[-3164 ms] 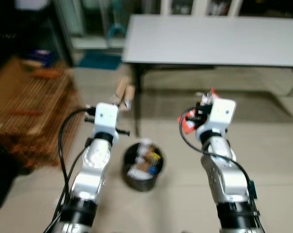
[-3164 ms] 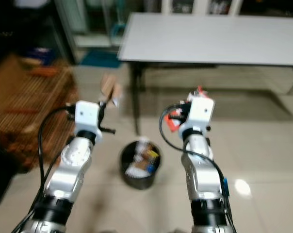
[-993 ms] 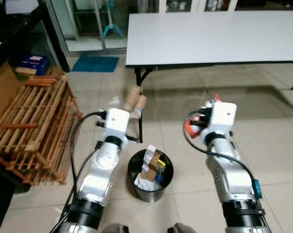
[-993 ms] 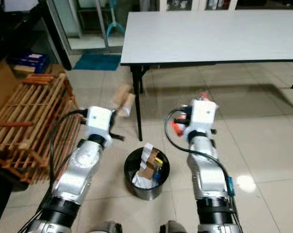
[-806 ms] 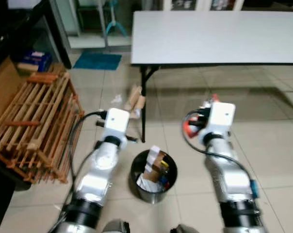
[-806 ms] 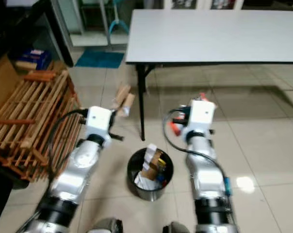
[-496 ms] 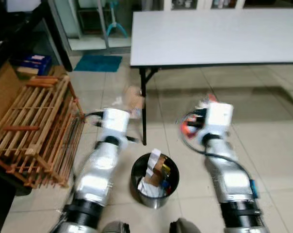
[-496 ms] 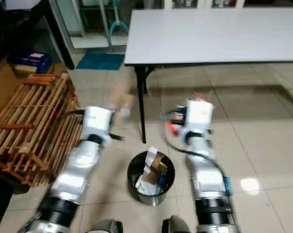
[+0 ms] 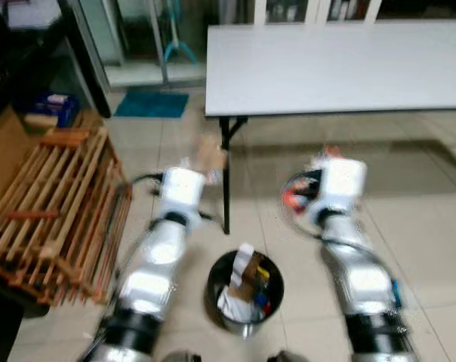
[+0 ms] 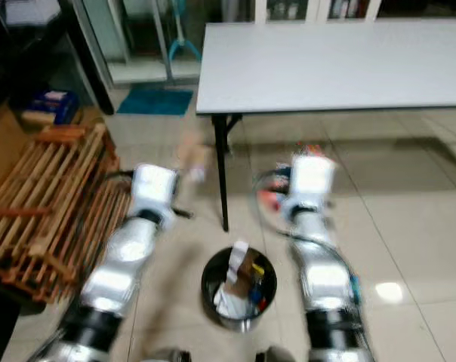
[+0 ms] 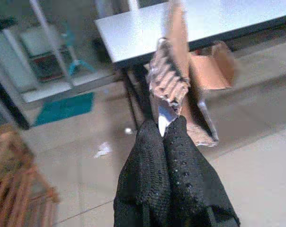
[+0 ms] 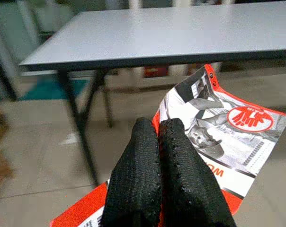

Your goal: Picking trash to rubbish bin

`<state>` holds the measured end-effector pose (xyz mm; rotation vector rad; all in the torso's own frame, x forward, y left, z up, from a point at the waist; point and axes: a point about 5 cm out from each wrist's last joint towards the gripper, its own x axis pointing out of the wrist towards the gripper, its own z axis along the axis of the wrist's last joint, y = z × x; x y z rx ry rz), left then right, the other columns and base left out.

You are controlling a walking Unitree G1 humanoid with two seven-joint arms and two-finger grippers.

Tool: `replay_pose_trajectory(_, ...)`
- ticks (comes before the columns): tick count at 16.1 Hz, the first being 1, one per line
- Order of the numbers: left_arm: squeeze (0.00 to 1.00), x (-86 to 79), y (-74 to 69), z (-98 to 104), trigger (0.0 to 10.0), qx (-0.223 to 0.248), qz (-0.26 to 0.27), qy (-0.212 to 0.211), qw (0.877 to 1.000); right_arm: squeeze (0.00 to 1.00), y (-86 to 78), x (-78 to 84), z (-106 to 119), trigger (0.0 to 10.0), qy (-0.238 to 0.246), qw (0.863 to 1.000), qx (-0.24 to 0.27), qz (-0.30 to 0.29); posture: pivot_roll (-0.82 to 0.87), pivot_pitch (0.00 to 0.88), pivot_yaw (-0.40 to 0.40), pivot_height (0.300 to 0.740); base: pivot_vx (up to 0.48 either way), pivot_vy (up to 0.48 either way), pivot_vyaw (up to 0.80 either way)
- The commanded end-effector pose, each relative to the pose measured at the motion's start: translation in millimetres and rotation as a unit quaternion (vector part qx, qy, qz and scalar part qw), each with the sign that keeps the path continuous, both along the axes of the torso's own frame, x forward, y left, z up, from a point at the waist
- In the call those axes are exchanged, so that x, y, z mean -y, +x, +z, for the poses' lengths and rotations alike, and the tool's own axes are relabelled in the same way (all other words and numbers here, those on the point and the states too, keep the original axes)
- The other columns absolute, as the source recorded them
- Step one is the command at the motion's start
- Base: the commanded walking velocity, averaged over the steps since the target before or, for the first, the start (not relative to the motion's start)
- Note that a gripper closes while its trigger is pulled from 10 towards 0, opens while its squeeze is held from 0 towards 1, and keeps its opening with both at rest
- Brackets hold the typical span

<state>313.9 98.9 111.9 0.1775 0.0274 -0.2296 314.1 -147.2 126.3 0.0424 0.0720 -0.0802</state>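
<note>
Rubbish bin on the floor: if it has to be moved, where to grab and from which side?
Take the rubbish bin by its bare rim on the robot's left side, coming straight down. It stands upright with its mouth open, and the paper and cardboard trash sticks up past the rim at the middle, so that edge looks freest. Both jaws are shut on trash now.

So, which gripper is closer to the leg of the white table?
Left. The left gripper, shut on cardboard, sits just beside the table leg. The right gripper, shut on a red leaflet, is farther to the leg's right.
</note>
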Motion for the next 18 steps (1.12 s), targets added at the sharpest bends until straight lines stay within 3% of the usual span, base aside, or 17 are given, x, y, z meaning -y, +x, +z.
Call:
replay_pose_trajectory(1, 0.00, -12.5, 3.1, 4.0, 10.0, 0.006, 0.015, 0.007, 1.000, 0.00, 0.6, -10.7, 1.7, 10.0, 0.006, 1.000, 0.001, 0.012, -0.04, 0.048, 0.028, 0.740, 0.390, 0.000, 0.00)
replay_pose_trajectory(6, 0.00, -12.5, 2.7, 3.8, 10.0, 0.006, 0.010, 0.008, 1.000, 0.00, 0.8, -9.7, -0.4, 10.0, 0.007, 1.000, -0.006, 0.005, -0.03, 0.058, 0.028, 0.740, 0.393, 0.000, 0.00)
replay_pose_trajectory(13, 0.00, -0.8, -2.4, -0.5, 10.0, 0.002, -0.038, -0.009, 0.999, 0.00, 0.4, -9.1, -7.4, 10.0, 0.006, 1.000, -0.031, -0.002, -0.03, 0.065, 0.025, 0.740, 0.000, 0.000, 0.00)
replay_pose_trajectory(17, 0.00, 5.8, 0.0, -37.4, 10.0, -0.075, -0.068, 0.013, 0.995, 0.00, 1.0, -9.5, -7.7, 10.0, 0.007, 0.999, -0.034, -0.002, -0.03, 0.066, 0.019, 0.740, 0.000, 0.000, 0.00)
replay_pose_trajectory(18, 0.00, 16.7, -2.3, -68.2, 10.0, -0.148, -0.094, 0.032, 0.984, 0.00, 1.5, -10.7, -7.5, 10.0, 0.006, 0.999, -0.036, 0.000, -0.04, 0.067, 0.019, 0.740, 0.000, 0.000, 0.00)
